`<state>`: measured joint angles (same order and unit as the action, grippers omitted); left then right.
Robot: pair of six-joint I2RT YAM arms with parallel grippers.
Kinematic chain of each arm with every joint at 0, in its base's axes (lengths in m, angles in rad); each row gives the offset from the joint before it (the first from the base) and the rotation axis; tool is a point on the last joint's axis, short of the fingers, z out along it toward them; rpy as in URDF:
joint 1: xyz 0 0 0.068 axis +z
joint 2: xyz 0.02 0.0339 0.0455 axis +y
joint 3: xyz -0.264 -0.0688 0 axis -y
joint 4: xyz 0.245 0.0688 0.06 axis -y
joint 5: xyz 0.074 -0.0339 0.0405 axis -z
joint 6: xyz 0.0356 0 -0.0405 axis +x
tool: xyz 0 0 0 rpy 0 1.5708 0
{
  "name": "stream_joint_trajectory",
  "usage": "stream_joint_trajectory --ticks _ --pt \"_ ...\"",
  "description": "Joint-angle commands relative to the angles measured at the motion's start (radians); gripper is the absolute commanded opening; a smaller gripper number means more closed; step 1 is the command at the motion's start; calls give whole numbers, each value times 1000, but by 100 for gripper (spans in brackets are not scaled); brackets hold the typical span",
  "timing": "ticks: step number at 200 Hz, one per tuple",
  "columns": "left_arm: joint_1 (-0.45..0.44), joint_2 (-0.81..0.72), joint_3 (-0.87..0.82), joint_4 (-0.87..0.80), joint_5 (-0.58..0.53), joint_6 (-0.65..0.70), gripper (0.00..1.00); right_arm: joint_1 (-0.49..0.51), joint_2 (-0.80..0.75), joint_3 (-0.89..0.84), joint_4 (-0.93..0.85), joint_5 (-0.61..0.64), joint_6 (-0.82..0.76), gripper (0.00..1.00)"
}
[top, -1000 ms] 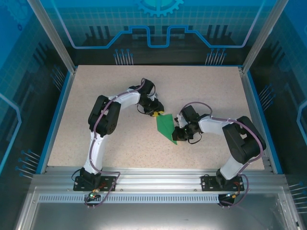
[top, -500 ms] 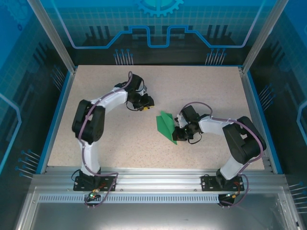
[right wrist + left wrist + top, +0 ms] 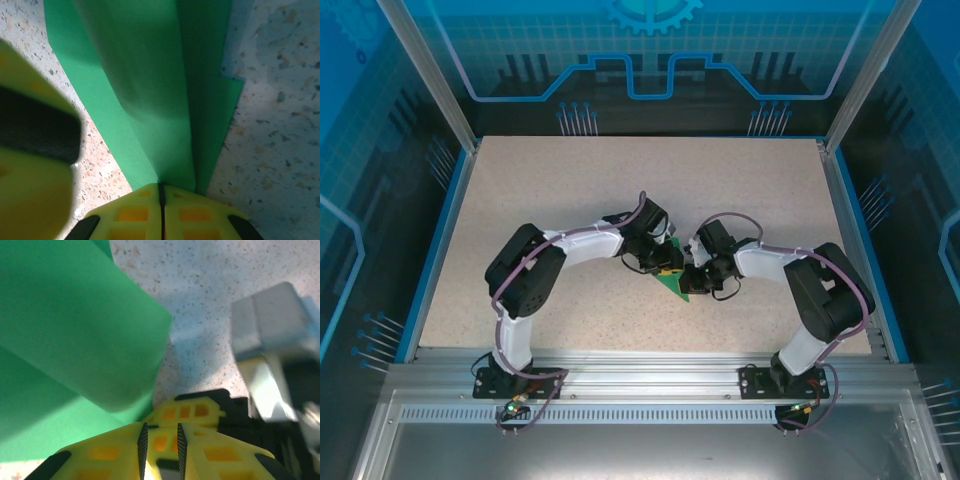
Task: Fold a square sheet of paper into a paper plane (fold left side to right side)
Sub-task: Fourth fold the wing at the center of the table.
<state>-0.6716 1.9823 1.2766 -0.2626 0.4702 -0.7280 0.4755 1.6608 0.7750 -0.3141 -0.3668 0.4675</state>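
The green sheet of paper (image 3: 672, 287) lies mid-table, folded into a slim pointed shape with a raised centre crease. My right gripper (image 3: 690, 278) is shut on the near end of that crease; in the right wrist view the jaws (image 3: 161, 186) meet on the paper (image 3: 150, 90). My left gripper (image 3: 668, 265) sits over the paper's upper left part, close against the right gripper. In the left wrist view its fingertips (image 3: 160, 427) stand a narrow gap apart with nothing between them, the paper (image 3: 75, 330) curling up to their left.
The right gripper's yellow finger (image 3: 187, 411) and grey wrist body (image 3: 270, 340) lie just ahead of the left gripper. The speckled tabletop (image 3: 570, 190) is bounded by a blue rim (image 3: 445, 230) and an aluminium rail (image 3: 640, 365) at the front.
The left arm drew back from the paper to the rear left, then swung in over the paper beside the right gripper, its jaws narrowing a little. The right gripper stayed shut on the paper.
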Motion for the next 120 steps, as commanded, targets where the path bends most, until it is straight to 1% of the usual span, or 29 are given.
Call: stream_joint_trajectory --ticks 1,25,62,101,120 --pt "0 34 8 44 34 -43 26 17 66 -50 -174 113 2 7" --pt "1 62 7 54 34 -56 26 17 71 -43 -174 111 -1 7" --pt "0 93 16 80 72 -68 25 16 81 -40 -177 109 -1 6" --pt "9 132 32 0 -7 -20 25 17 100 -31 -219 133 5 6" --pt "30 158 31 -5 -17 -15 25 17 100 -34 -233 144 12 7"
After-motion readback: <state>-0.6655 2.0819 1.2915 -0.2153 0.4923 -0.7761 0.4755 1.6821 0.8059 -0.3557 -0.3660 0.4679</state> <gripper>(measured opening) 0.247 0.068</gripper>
